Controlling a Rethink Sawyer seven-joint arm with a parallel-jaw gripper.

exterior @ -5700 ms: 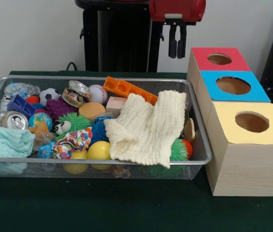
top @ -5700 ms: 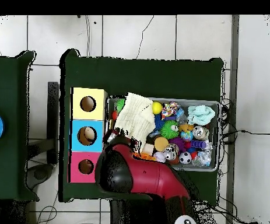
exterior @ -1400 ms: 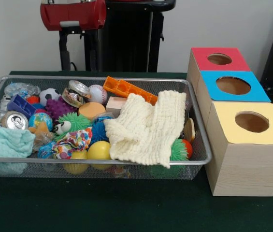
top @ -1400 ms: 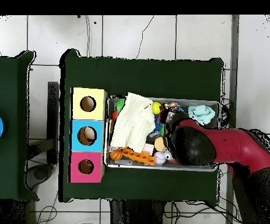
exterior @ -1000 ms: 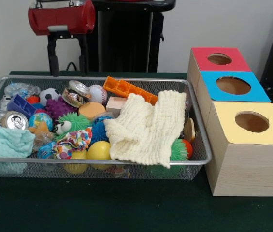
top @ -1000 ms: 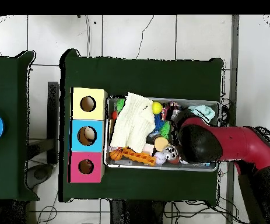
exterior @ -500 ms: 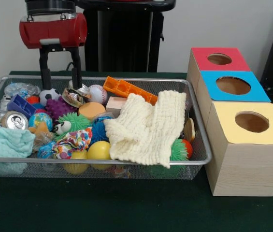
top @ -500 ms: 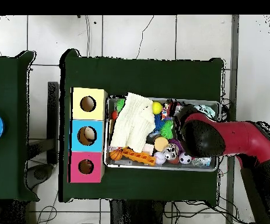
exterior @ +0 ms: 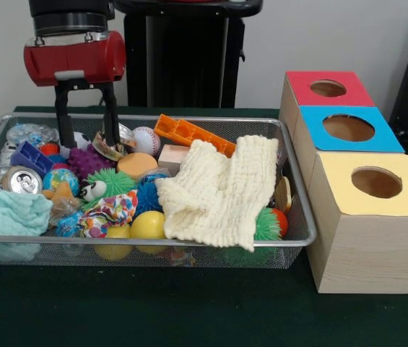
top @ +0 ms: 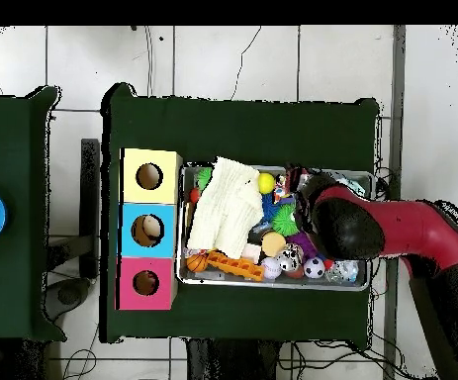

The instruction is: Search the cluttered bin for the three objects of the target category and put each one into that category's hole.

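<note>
The wire-mesh bin (exterior: 153, 239) lies on the green table, full of clutter; it also shows in the overhead view (top: 272, 286). My gripper (exterior: 86, 139) is open, its two black fingers (exterior: 63, 130) above the bin's left part, nearer the front than a soccer ball (exterior: 81, 137). A small black-and-white toy (exterior: 94, 190) lies by a green spiky ball (exterior: 115, 181). No orange tiger shows. The red-panelled box's hole (exterior: 328, 88) is at the far right, seen also in the overhead view (top: 145, 283). In the overhead view my arm (top: 349, 228) covers the gripper.
A cream cloth (exterior: 222, 191) covers the bin's right half. An orange block (exterior: 189, 134), baseball (exterior: 146, 139), purple spiky ball (exterior: 88, 160), crushed can (exterior: 22, 181), teal cloth (exterior: 9, 213) and patterned scrap (exterior: 110, 211) lie around. The blue box (exterior: 348, 129) and yellow box (exterior: 375, 182) stand beside the red one.
My gripper has come down a little above the bin and shifted left in the front view. Its open fingers are still above the objects, nearer the front than the soccer ball.
</note>
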